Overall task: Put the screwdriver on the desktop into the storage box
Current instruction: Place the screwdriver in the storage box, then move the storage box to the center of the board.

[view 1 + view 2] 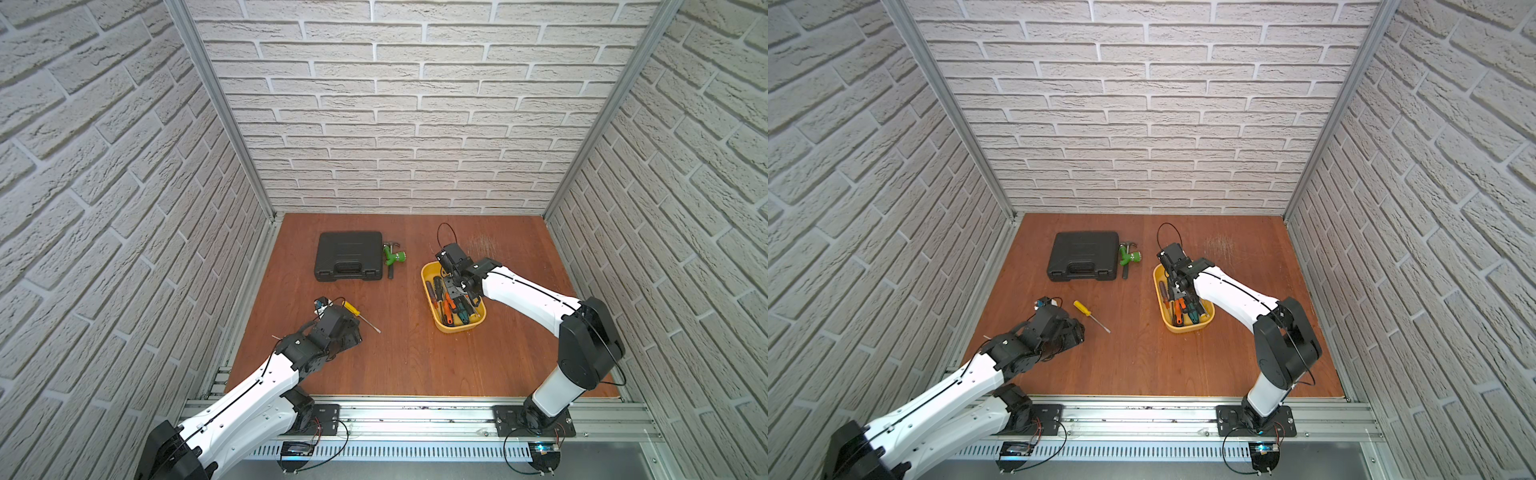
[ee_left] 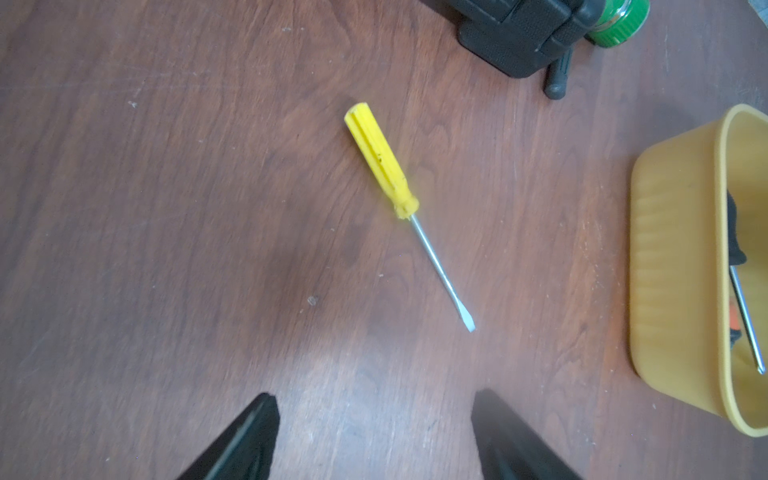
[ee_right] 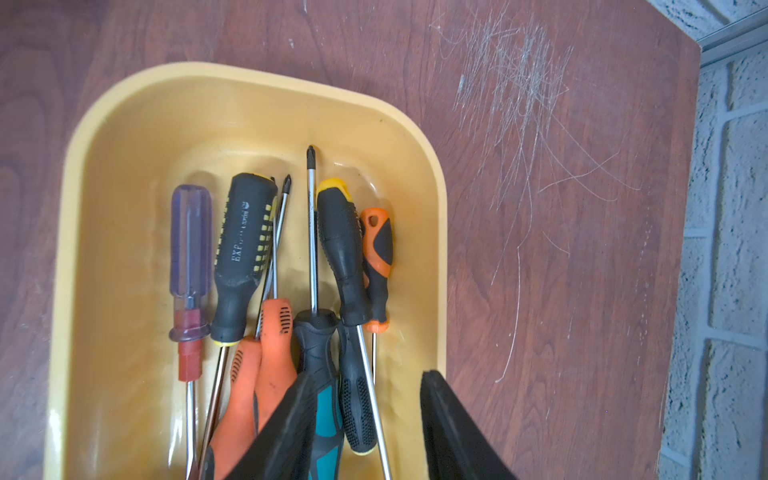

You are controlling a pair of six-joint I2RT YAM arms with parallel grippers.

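- The yellow screwdriver (image 1: 1082, 308) lies flat on the bench (image 1: 1142, 365), left of centre in both top views. Its handle points toward the upper left and its blade toward the lower right. It is well apart from the storage box (image 1: 1185, 327), which sits right of centre.
- The step in hand, as I judge it, is the left arm's reach for this screwdriver (the only one seen loose on the bench).
- To do it well, bring the left end effector (image 2: 374, 397) down over the fluted handle, not the thin shaft, which would likely pivot. Turn the wrist so the jaws straddle the handle crosswise, and close only once the fingertips sit low beside it.
- The left end effector is released, jaws spread wide, holding and touching nothing. The screwdriver lies just ahead of it.
- The right end effector (image 3: 368, 376) hangs over the box among the stored screwdrivers (image 3: 245, 249). Its jaws are parted with nothing clamped between them (whether a finger brushes a handle, I cannot tell).
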